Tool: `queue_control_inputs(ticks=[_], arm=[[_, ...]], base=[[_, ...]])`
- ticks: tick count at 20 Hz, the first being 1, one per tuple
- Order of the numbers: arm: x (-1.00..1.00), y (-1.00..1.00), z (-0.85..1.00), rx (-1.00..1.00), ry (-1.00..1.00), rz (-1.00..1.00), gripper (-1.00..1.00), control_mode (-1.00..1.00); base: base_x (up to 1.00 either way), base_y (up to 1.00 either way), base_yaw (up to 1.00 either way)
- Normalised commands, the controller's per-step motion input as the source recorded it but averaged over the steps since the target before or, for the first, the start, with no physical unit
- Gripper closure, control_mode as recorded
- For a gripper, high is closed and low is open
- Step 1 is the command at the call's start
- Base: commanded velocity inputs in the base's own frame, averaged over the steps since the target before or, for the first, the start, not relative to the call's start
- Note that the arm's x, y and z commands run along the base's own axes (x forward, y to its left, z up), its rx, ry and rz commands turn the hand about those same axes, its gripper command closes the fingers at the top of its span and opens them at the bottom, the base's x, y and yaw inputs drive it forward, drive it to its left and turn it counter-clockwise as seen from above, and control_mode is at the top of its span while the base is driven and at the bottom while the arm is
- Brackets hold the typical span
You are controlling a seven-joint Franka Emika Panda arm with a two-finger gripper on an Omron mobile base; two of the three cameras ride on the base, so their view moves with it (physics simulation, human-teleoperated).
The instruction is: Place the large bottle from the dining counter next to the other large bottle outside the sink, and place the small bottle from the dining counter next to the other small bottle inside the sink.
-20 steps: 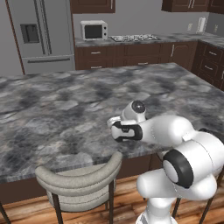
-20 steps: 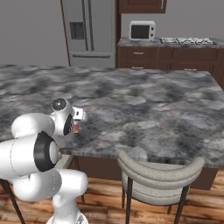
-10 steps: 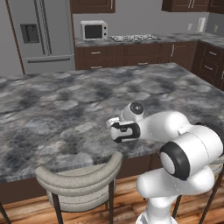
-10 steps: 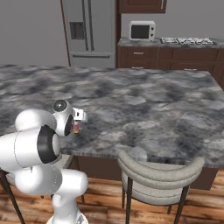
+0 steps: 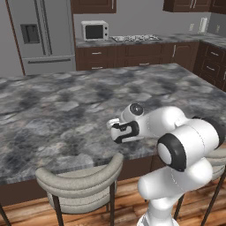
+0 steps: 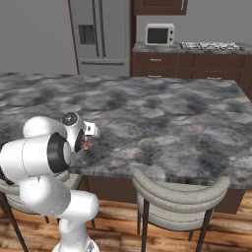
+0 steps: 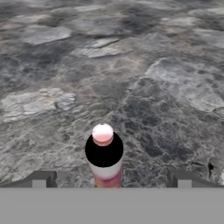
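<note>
The small bottle [image 7: 104, 158] stands upright on the marbled desk [image 7: 131, 65], so its long axis runs nearly straight up at the hand camera, which looks down on its black shoulder and pale pinkish cap. The coming grasp turns on this. The bottle sits between the two fingers [image 7: 40, 179], close to midway, a little nearer the one on the left of the hand view. The fingers are spread wide, well apart from the bottle on both sides, and touch nothing. A straight drop followed by a squeeze looks like all the move needs, though I cannot tell how far above the cap the tips are.

In the right base view the gripper [image 6: 86, 142] hangs over the bottle [image 6: 86, 144], only a reddish sliver of which peeks out beneath the wrist, near the desk edge closest to the robot. Beyond the bottle the stone top stretches away towards the refrigerator [image 6: 101, 34] and the microwave [image 6: 159, 34].
</note>
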Motion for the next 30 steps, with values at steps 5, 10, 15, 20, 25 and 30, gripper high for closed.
queue_control_inputs(ticks=[5, 10, 15, 20, 25, 30], arm=[[0.11, 0.01, -0.07, 0.0, 0.0, 0.0, -1.0, -1.0], [0.05, 0.0, 0.0, 0.0, 0.0, 0.0, -1.0, -1.0], [0.09, 0.0, 0.0, 0.0, 0.0, 0.0, -1.0, -1.0], [0.11, 0.0, 0.0, 0.0, 0.0, 0.0, -1.0, -1.0], [0.11, 0.0, -0.01, 0.0, 0.0, 0.0, -1.0, -1.0], [0.09, 0.01, -0.04, 0.0, 0.0, 0.0, -1.0, -1.0]], base=[[0.0, 0.0, 0.0], [0.0, 0.0, 0.0], [0.0, 0.0, 0.0], [0.0, 0.0, 0.0], [0.0, 0.0, 0.0], [0.0, 0.0, 0.0]])
